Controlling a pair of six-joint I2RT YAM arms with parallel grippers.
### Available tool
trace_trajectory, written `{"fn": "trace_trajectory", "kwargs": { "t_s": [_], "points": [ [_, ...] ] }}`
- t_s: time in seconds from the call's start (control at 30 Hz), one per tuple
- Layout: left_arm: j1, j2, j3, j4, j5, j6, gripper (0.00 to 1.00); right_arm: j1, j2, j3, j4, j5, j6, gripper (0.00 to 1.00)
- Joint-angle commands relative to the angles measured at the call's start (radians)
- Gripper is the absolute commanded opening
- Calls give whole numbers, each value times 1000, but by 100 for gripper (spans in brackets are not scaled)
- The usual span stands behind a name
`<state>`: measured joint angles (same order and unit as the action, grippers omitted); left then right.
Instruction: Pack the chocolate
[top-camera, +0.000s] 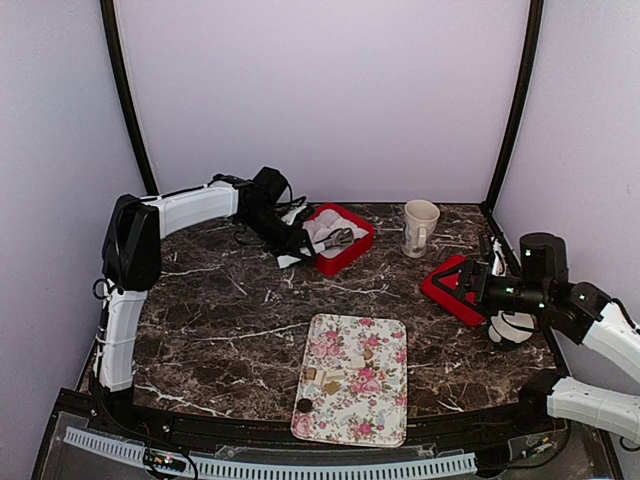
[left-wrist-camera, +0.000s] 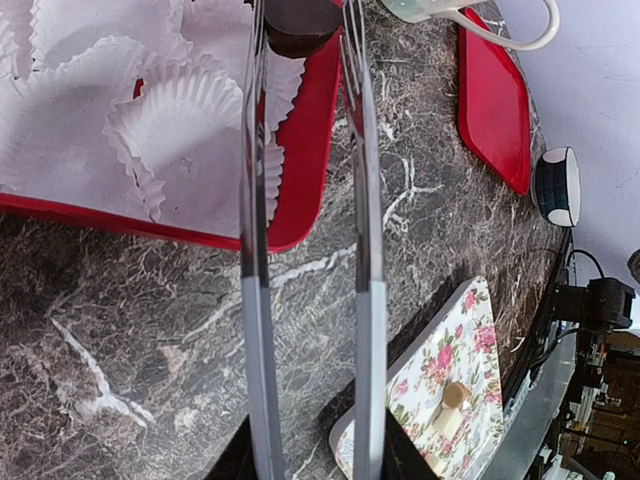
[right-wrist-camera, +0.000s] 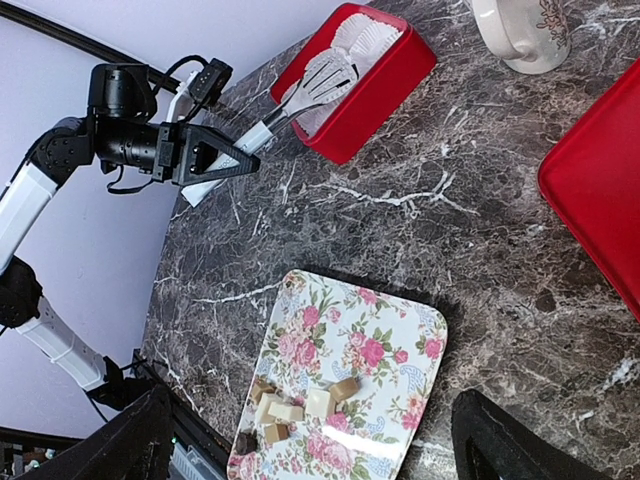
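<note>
Red box (top-camera: 352, 257), rose-patterned tray (top-camera: 385, 400), dark veined table (top-camera: 220, 320), seemingly cream mug (top-camera: 420, 228).

Bright even light, soft shadows, overhead view hazy

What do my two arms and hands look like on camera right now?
Both arms are white shells joined by black joints: left arm, right arm. Each hand is a black triangular frame: left hand, right hand. Black cables loop by the left wrist, and small green lights glow on the right wrist.
</note>
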<state>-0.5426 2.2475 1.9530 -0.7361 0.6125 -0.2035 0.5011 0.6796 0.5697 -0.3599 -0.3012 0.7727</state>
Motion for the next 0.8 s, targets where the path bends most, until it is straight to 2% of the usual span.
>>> {"fn": "trace_trajectory", "kwargs": {
  "t_s": [0.0, 0.2, 0.5, 0.77],
  "points": [
    [9, 1, 49, -11, 26, -7, 30, -7, 6, -9, 46, -15, -1, 97],
    [12, 3, 54, -7, 29, -10, 36, -10, 12, -7, 52, -21, -4, 97],
    [16, -14, 73, 1, 34, -22, 37, -15, 24, -1, 55, -33, -14, 97],
    [16, -160, 25, -25, -20, 18, 37, -20, 39, 20, 47, -47, -37, 97]
  ]
}}
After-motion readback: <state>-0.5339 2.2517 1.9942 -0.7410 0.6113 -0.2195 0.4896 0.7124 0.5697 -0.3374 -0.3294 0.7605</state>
